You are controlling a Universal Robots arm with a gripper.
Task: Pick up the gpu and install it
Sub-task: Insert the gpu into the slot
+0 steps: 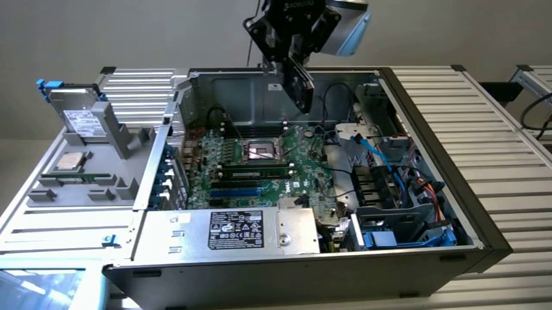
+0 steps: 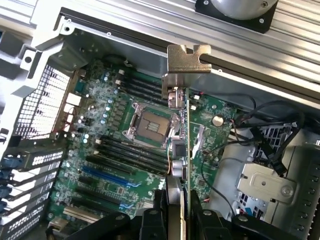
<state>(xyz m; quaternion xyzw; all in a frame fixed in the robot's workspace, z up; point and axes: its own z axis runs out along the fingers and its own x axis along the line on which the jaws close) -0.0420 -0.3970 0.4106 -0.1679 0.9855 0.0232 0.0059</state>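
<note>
Lab bench (image 1: pixel 505 123) with opened computer case (image 1: pixel 285 274)

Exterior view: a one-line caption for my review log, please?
Claw holds the gpu above the open computer case, over its motherboard.

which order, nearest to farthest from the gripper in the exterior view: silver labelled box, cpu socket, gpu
From the gripper:
1. gpu: held in the gripper, above the open case.
2. cpu socket: on the motherboard, mid-case, below the card.
3. silver labelled box: at the case's near edge, lowest in the view.
</note>
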